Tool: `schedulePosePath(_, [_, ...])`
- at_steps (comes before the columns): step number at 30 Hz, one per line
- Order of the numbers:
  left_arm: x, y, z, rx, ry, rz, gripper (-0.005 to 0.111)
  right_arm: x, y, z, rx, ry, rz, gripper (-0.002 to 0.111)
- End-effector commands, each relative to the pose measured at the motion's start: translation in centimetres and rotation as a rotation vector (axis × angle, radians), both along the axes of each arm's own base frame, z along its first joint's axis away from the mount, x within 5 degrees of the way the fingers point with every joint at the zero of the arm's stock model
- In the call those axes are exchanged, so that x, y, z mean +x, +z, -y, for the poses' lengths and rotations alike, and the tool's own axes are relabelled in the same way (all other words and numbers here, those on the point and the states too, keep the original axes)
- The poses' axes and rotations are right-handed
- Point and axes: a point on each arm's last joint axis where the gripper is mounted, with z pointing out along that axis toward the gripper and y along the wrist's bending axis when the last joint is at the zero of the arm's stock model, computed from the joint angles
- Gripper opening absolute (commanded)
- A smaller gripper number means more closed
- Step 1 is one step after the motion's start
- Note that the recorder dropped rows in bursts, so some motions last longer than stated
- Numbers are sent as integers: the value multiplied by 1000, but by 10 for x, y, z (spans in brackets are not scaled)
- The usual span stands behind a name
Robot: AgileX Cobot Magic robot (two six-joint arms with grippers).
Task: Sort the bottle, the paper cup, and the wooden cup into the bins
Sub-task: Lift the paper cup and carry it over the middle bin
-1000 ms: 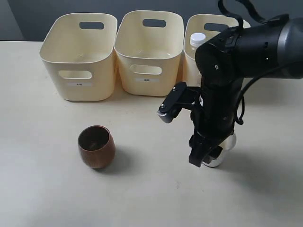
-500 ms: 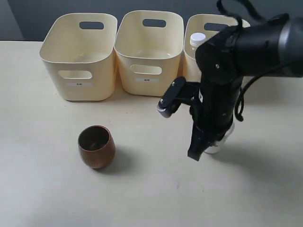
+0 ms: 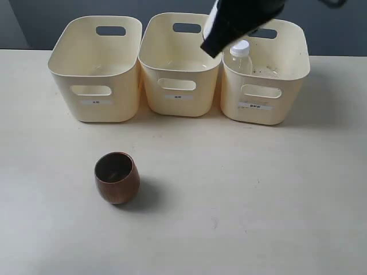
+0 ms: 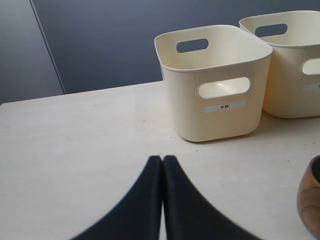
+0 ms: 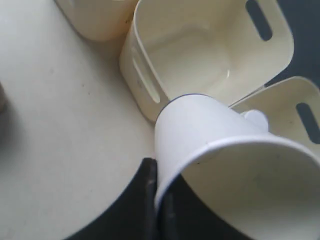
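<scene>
A: What changed?
B: The right arm (image 3: 241, 23) has lifted off the table and now hangs over the far bins (image 3: 180, 71); the paper cup (image 5: 220, 150) went up with it.

A: And its grip?
B: The right gripper (image 5: 155, 200) is clamped on the cup's rim, above the middle bin (image 5: 200, 55).

A: The rest?
B: The bottle (image 3: 241, 56) stands in the right bin (image 3: 264, 86). The wooden cup (image 3: 117, 177) waits on the near table. The left gripper (image 4: 162, 165) is closed, empty.

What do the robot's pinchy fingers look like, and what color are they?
They are black. The left gripper has two smooth, matte fingers that start wide and curve to thin pointed tips, like a bird's beak. The right gripper shows the same plain black. From the outside camera its arm is a glossy black block. A black cable loops along that arm. No markings show.
</scene>
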Motion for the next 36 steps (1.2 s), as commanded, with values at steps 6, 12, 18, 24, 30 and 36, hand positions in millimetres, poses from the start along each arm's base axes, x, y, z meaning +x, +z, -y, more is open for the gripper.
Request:
schedulePosePath(6, [0,0,0,0,-3,4,0,52,-15,-37,-40,22,39,-1])
schedulePosePath(12, [0,0,0,0,-3,4,0,92,-40,-48,-87,-1,40,-1])
schedulePosePath(18, [0,0,0,0,-3,4,0,121,-62,-49,-53,-4,-9,-1])
schedulePosePath(24, [0,0,0,0,-3,4,0,142,-81,-45,-43,-13,-19,-1])
schedulePosePath(30, [0,0,0,0,-3,4,0,160,-97,-40,-2,20,-35,-1])
schedulePosePath(36, [0,0,0,0,-3,4,0,176,-111,-33,39,31,-63,-1])
